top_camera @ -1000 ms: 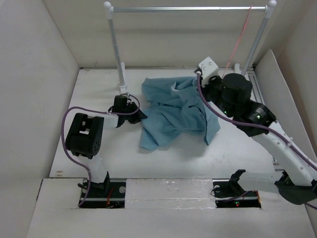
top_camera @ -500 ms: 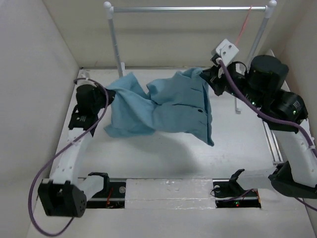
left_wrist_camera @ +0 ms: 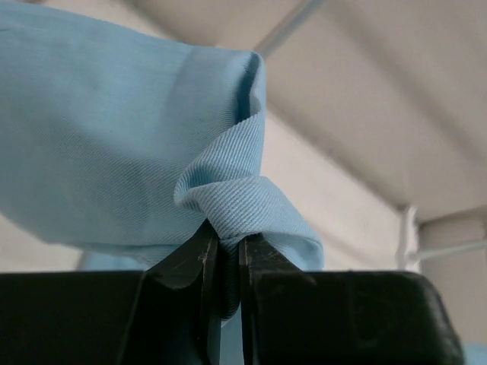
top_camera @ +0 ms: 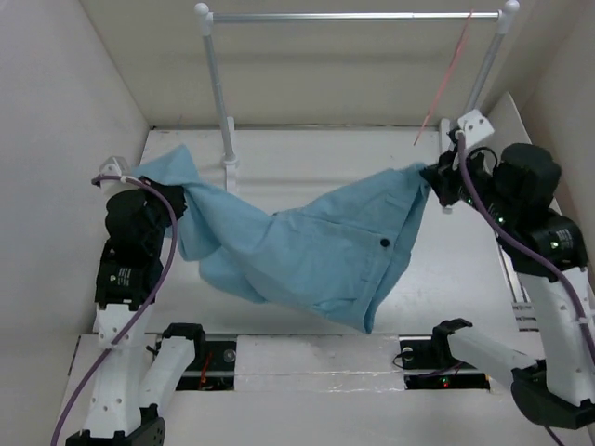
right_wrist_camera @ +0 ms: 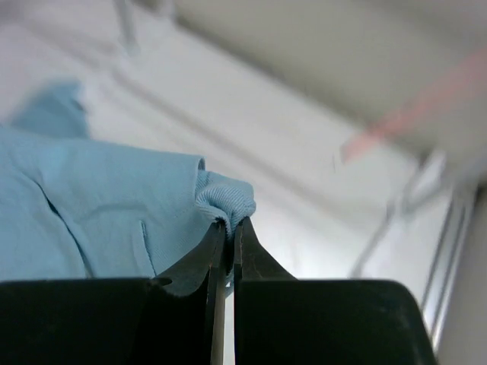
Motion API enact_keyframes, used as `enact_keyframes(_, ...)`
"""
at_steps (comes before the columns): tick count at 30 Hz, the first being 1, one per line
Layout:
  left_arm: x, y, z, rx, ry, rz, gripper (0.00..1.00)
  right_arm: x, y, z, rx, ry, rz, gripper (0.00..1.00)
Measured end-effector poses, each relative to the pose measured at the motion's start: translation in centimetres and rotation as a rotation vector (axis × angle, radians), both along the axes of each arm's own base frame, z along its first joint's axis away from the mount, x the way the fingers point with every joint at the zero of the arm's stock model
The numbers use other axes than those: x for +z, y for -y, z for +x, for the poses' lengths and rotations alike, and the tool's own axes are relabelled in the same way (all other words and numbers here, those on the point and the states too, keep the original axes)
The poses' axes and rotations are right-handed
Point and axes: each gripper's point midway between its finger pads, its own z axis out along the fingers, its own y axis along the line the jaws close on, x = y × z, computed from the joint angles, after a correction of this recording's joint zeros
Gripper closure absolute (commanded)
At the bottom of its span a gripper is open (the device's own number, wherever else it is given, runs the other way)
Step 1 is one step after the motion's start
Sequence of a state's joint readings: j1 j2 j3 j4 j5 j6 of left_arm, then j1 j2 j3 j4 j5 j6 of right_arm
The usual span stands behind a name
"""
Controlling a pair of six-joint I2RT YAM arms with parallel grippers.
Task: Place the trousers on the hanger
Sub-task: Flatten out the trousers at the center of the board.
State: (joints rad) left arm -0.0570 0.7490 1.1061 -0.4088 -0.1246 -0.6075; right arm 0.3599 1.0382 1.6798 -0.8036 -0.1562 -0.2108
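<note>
Clamped on a twisted fold of the trousers [left_wrist_camera: 114, 137] with the left fingers [left_wrist_camera: 205, 255], shut hard on the light blue cloth. Clamped likewise with the right fingers [right_wrist_camera: 245, 255] on a bunched corner at the waist end, pinching it thin.

Strung across the bench [top_camera: 307, 153] from left to right between the two arms, sagging in the middle, the lowest fold hanging toward the near edge between the arm bases. Leg end bunched and flaring upward at the far left, close to the left side wall [top_camera: 56, 139]. Waist end held high at the right, dark button [top_camera: 384, 242] facing up on the front panel.

Not on the hanger [top_camera: 446, 79]: thin, pink-red, hooked on the silver rail [top_camera: 353, 16] near its right end and slanting down and leftward toward the bench. Lower tip just beyond the right fingers in the overhead view, apart from the cloth. Only a pink blur in the right wrist view, so hard to say how near in depth.

Left post [top_camera: 216, 84] standing behind the left half of the cloth, its base [top_camera: 230, 172] just past the upper edge of the fabric. Right post [top_camera: 483, 74] close behind the right arm [top_camera: 530, 204], right beside the hanger.
</note>
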Motion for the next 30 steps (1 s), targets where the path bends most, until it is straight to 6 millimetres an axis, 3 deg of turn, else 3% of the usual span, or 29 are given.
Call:
enact_keyframes(1,-2.2,0.3,-0.3,-0.018,-0.056,-0.005,1.00,-3.9,1.5,0.3,-0.055,-0.077,-0.027,1.00)
enact_keyframes(3,-6.9,1.5,-1.2,-0.067,-0.177,-0.016,1.00,-9.8,4.9,1.4,-0.214,-0.191,-0.074,1.00)
enact_keyframes(4,-9.3,2.0,-1.8,-0.089,-0.248,-0.018,1.00,-12.4,6.3,1.6,-0.277,-0.253,-0.102,1.00)
enact_keyframes(6,-13.7,2.9,-3.1,-0.128,-0.388,-0.017,1.00,-15.6,8.3,2.0,-0.370,-0.340,-0.147,1.00)
enact_keyframes(8,-16.9,3.0,-4.2,-0.138,-0.507,-0.014,1.00,-16.2,9.4,2.3,-0.425,-0.361,-0.175,1.00)
enact_keyframes(11,-19.6,2.8,-5.5,-0.131,-0.645,-0.003,0.96,-14.7,10.1,2.4,-0.461,-0.319,-0.175,1.00)
enact_keyframes(12,-20.1,2.4,-5.9,-0.112,-0.683,0.011,0.59,-14.1,10.2,2.2,-0.467,-0.300,-0.170,1.00)
enact_keyframes(15,-18.7,1.7,-5.3,-0.078,-0.679,0.042,0.53,-13.5,10.0,0.8,-0.449,-0.267,-0.146,1.00)
enact_keyframes(18,-14.1,0.9,-2.4,-0.024,-0.556,0.067,0.33,-15.5,9.1,-1.5,-0.389,-0.296,-0.131,1.00)
enact_keyframes(21,-10.4,0.6,1.6,0.011,-0.430,0.072,0.33,-19.4,8.1,-3.8,-0.315,-0.398,-0.162,1.00)
enact_keyframes(23,-10.0,0.4,4.4,0.018,-0.416,0.079,0.33,-21.7,7.5,-4.9,-0.264,-0.487,-0.196,1.00)
enact_keyframes(27,-13.1,0.4,11.7,0.004,-0.489,0.113,0.38,-25.2,5.7,-6.4,-0.139,-0.612,-0.242,1.00)
enact_keyframes(30,-19.7,1.4,16.2,-0.063,-0.617,0.129,0.50,-25.7,4.3,-8.9,-0.036,-0.619,-0.253,1.00)
